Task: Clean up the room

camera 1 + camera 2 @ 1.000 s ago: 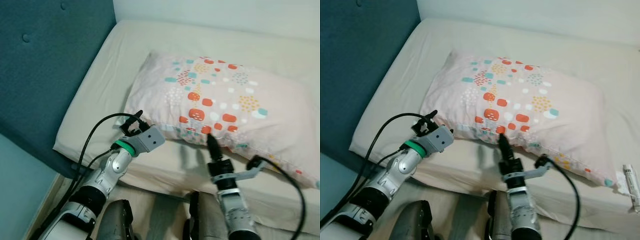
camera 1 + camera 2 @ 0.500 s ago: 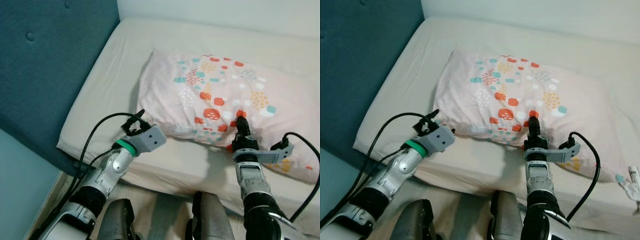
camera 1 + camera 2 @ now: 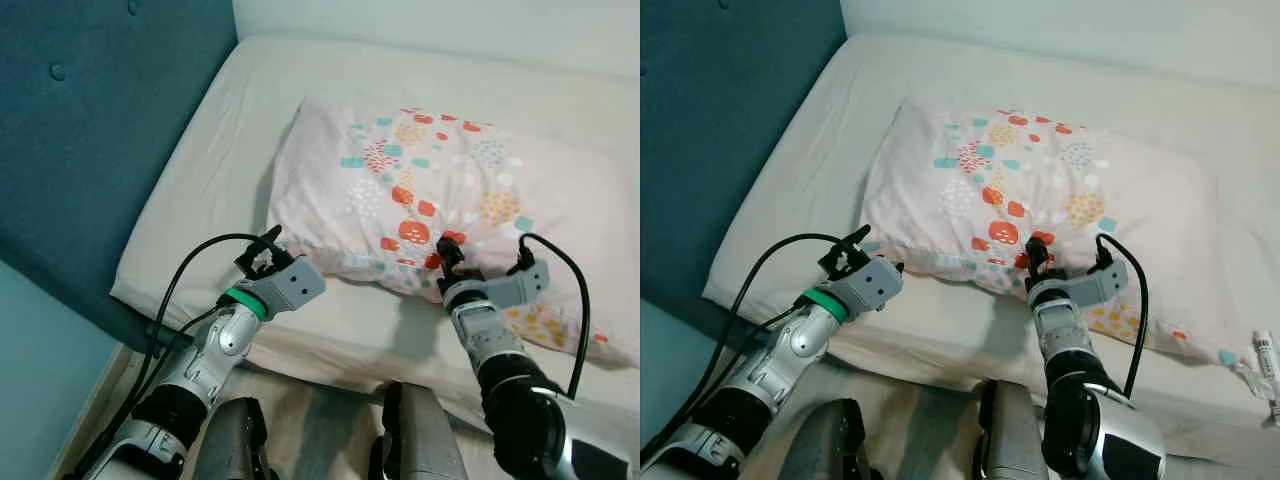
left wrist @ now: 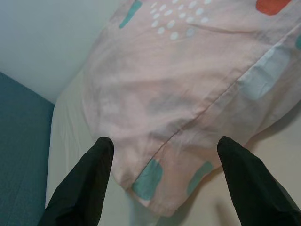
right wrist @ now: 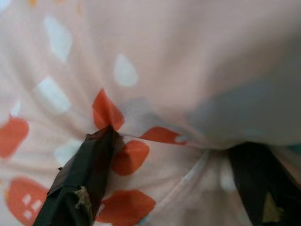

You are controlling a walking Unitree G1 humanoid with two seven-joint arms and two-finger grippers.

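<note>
Pillow (image 3: 450, 190) under right hand (image 3: 447, 256)

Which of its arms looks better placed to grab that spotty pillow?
The right, probably. The right gripper already presses its fingers into the pillow, bunching the fabric along the near edge. The left gripper hangs open just short of the pillow's corner, touching nothing.

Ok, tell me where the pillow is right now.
The pillow lies on the bed, right of the teal headboard. The left claw is at its near corner; the right claw presses into its front edge.
</note>
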